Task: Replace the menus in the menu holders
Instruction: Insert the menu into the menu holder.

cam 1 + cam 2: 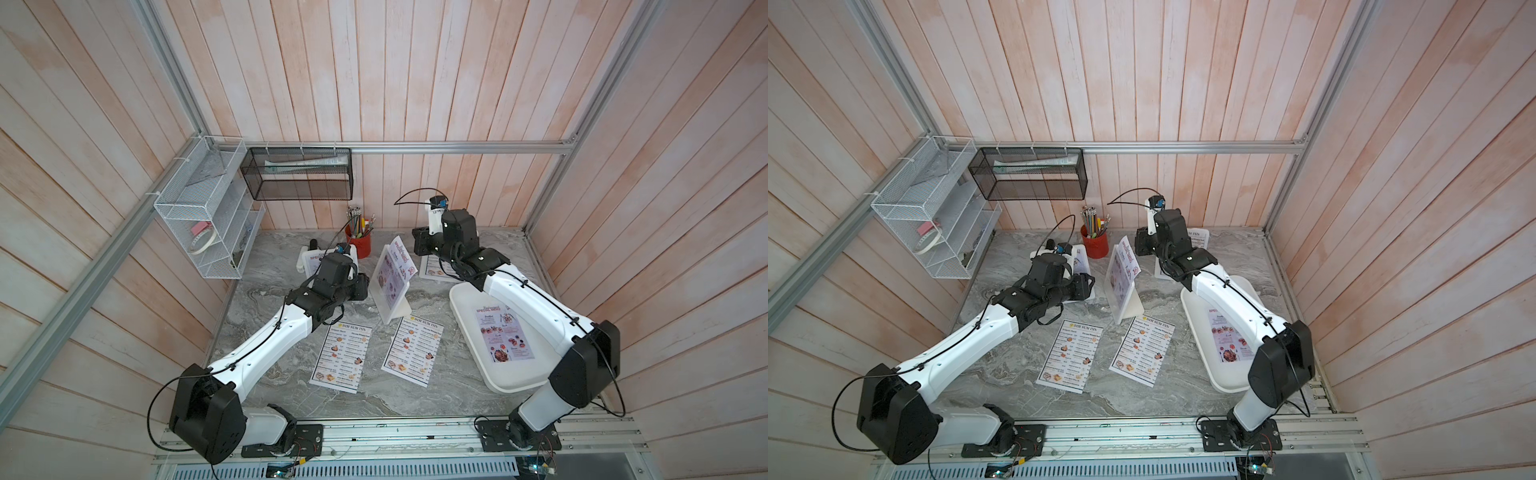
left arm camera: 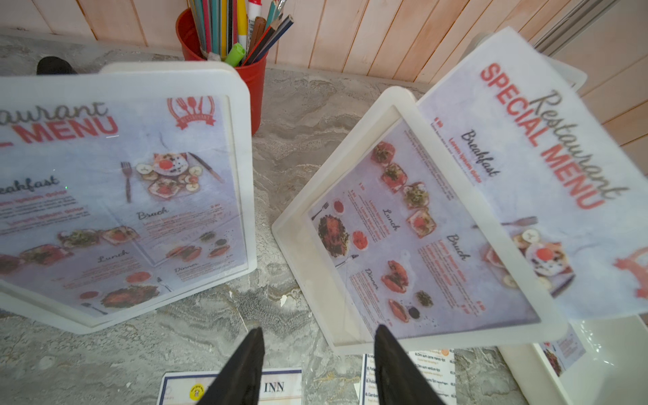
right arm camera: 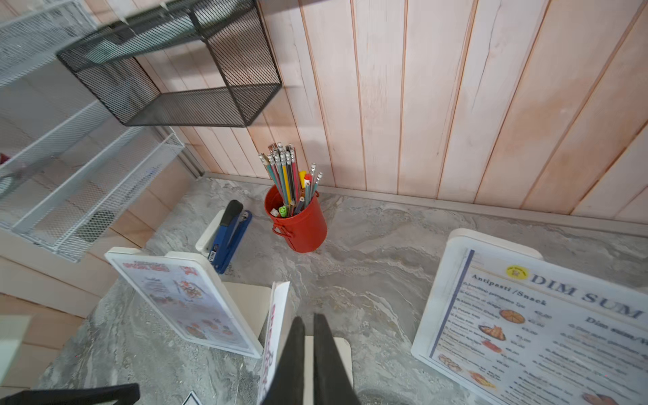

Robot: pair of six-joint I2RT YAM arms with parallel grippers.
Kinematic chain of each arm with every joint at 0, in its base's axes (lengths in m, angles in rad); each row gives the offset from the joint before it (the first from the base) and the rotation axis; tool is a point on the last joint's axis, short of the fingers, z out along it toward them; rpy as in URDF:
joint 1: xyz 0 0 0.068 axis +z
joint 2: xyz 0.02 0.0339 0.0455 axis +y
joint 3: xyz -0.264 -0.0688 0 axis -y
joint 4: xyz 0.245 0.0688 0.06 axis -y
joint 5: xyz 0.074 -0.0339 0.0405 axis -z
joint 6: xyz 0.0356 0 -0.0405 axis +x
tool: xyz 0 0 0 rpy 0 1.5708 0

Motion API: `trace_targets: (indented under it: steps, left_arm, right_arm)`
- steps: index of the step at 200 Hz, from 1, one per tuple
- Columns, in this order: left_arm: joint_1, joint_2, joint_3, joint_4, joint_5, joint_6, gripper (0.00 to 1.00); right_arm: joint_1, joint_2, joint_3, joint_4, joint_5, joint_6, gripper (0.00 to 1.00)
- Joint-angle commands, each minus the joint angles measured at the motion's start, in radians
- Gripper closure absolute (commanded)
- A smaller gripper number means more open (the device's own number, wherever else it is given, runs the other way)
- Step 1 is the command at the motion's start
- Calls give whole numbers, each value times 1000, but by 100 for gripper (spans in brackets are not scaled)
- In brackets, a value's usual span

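1. Middle holder (image 2: 292,238) has a SPECIAL MENU sheet (image 2: 526,140) only half in, top poking out & leaning. Prob mid-insert, so it wants a push down.
2. Right gripper (image 3: 308,317) is pinched closed just beside that sheet's top edge. The sheet looks next to the fingers, not between them, so we don't think it's held.
3. Left gripper (image 2: 319,329) hangs part-spread w/ nothing in it, over bare table (image 2: 175,350) between the left holder (image 2: 243,157) (special fully seated) and the middle one. Our guess: ready to steady the frame.
4. Right holder (image 3: 436,298) shows DIM SUM INN, so that swap isn't done yet. Its replacement is prob the spare sheet (image 1: 505,334) in the tray (image 1: 469,332).
5. Two DIM SUM INN sheets (image 1: 341,357) lie flat in front of the holders.
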Motion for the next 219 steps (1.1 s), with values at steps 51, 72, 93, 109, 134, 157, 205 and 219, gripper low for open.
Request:
trace_targets:
  steps: [51, 72, 93, 109, 134, 157, 205, 219]
  left_arm:
    - [-4, -56, -9, -54, -43, -4, 47]
    - [-3, -58, -8, -56, -49, 3, 47]
    - [1, -62, -5, -57, -51, 6, 47]
    - [4, -71, -2, -60, -53, 8, 47]
    - [10, -87, 3, -70, -57, 12, 47]
    - [10, -95, 5, -78, -55, 15, 47]
    - [10, -106, -2, -81, -37, 11, 47]
    - [11, -108, -1, -83, -37, 13, 47]
  right_arm:
    - [69, 128, 194, -267, 103, -7, 93]
    - [81, 145, 208, -284, 104, -4, 93]
    - [90, 155, 205, -290, 104, 1, 93]
    - [96, 154, 189, -279, 101, 6, 93]
    - [100, 154, 164, -263, 96, 14, 93]
    - [104, 154, 141, -233, 80, 24, 93]
    - [115, 194, 144, -202, 68, 28, 93]
    - [115, 204, 147, -193, 73, 25, 93]
